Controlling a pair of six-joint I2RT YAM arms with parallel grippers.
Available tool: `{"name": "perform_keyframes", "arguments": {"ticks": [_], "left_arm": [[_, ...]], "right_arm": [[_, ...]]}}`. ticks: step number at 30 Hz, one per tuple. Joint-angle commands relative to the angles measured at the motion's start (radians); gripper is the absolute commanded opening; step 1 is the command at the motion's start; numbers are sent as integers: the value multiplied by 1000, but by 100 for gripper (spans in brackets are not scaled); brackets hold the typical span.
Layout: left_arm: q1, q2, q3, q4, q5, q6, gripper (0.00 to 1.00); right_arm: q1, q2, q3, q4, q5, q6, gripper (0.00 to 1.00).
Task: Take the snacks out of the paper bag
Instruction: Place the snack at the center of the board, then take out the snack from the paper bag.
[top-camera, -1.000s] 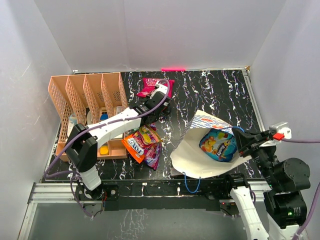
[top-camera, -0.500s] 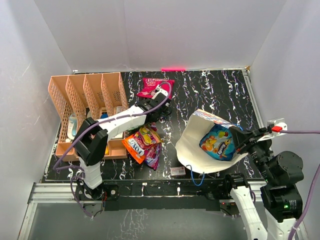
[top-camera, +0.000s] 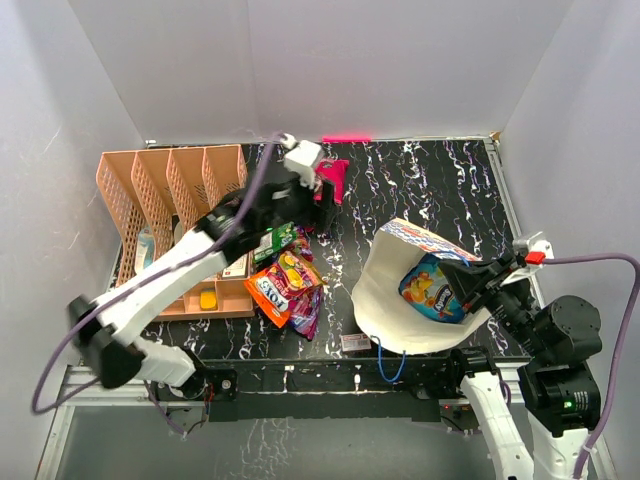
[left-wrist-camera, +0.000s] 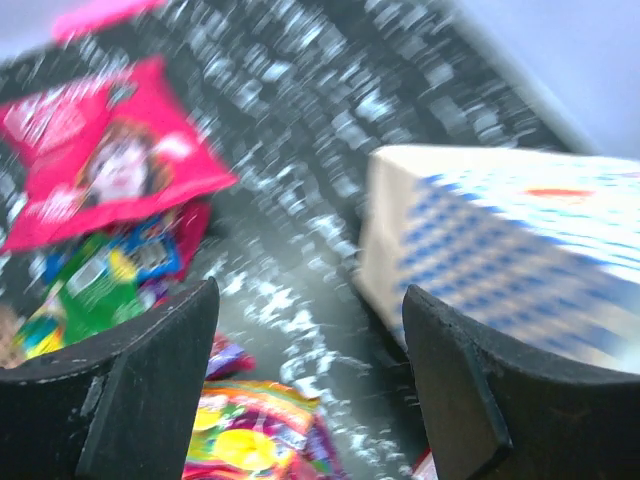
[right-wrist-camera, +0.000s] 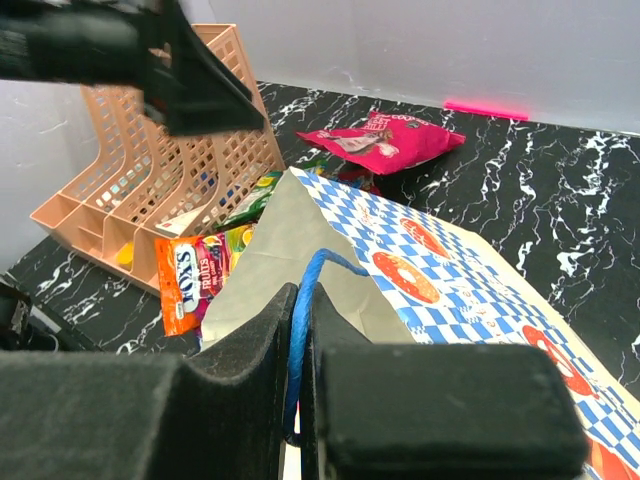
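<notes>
1. Blue-checkered paper bag was seen near right, its thin blue cord handle pinched by the closed right gripper.
2. A blue glossy packet was seen inside.
3. The left gripper was held wide open, empty.

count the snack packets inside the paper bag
1: a blue snack packet lying inside the paper bag, toward its right side. Others could be hidden beneath it.

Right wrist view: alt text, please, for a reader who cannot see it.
The right hand is shut on the thin blue cord handle of the blue-and-white checkered paper bag. Beyond, on the black marbled table, lie a magenta snack packet, an orange snack packet and a peach-orange plastic divider rack.
</notes>
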Motion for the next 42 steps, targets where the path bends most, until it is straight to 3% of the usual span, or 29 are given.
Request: {"name": "perform_keyframes", "arguments": {"ticks": [1, 5, 8, 12, 15, 18, 21, 33, 39, 42], "left_arm": [[-13, -261, -190, 391, 327, -83, 73], [-78, -359, -327, 592, 389, -133, 72], [-231, -359, -356, 631, 318, -61, 71], [-451, -256, -341, 632, 175, 25, 66], [-525, -136, -297, 624, 76, 60, 56], [-563, -5, -248, 645, 5, 98, 39], [-581, 114, -221, 698, -50, 107, 32], [-593, 422, -164, 834, -217, 135, 21], [-592, 564, -70, 854, -285, 167, 25], [-586, 620, -43, 891, -312, 206, 41]], "right_arm": [[4, 3, 8, 82, -30, -12, 8], [4, 4, 10, 91, 46, 0, 8], [4, 0, 5, 101, 122, 26, 8], [4, 3, 16, 114, 120, 40, 8], [4, -2, 30, 117, 108, 44, 8], [4, -7, 58, 107, 111, 44, 8], [5, -8, 78, 100, 121, 43, 8], [4, -3, 107, 87, 94, 55, 8], [4, -1, 112, 81, 91, 59, 8], [4, 2, 120, 77, 95, 59, 8]]}}
